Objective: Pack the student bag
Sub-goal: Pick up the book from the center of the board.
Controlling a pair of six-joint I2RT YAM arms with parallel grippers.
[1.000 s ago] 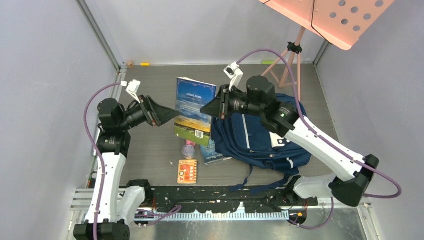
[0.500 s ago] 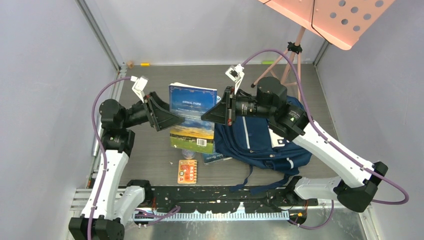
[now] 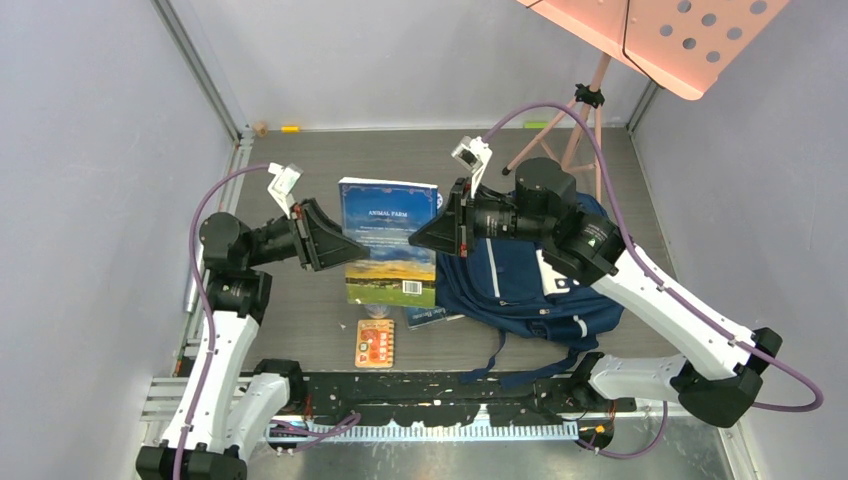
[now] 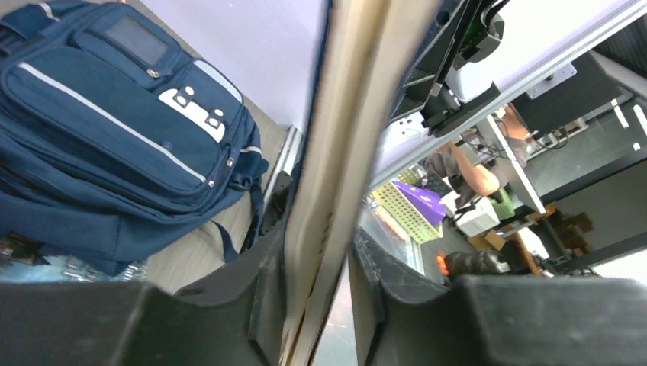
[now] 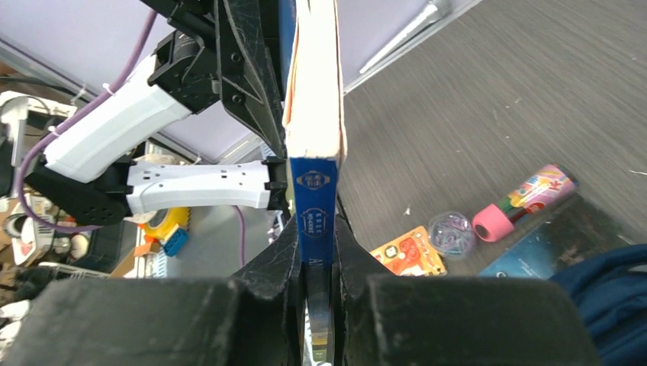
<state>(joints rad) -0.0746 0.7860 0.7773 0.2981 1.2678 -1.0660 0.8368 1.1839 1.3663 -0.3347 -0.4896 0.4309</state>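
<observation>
Navy fabric makes up the student bag (image 3: 520,290), which lies flat on the table at the right side, under the right arm, with its front pockets and pale stripes facing up. It looks soft and floppy. The cloth will probably sag and fold when lifted, and its mouth is unlikely to stand open unaided. The firmest holds appear to be a thick seam beside a zip or a shoulder strap (image 3: 495,360), rather than the loose panels.

A blue paperback book (image 3: 390,240) hangs in the air just left of the bag, held by the right gripper. The right gripper (image 5: 314,236) is clamped on its spine. The left gripper (image 4: 317,263) is closing its fingers on either side of the page edge. A second book (image 3: 425,316) lies on the table against the bag's left edge.
</observation>
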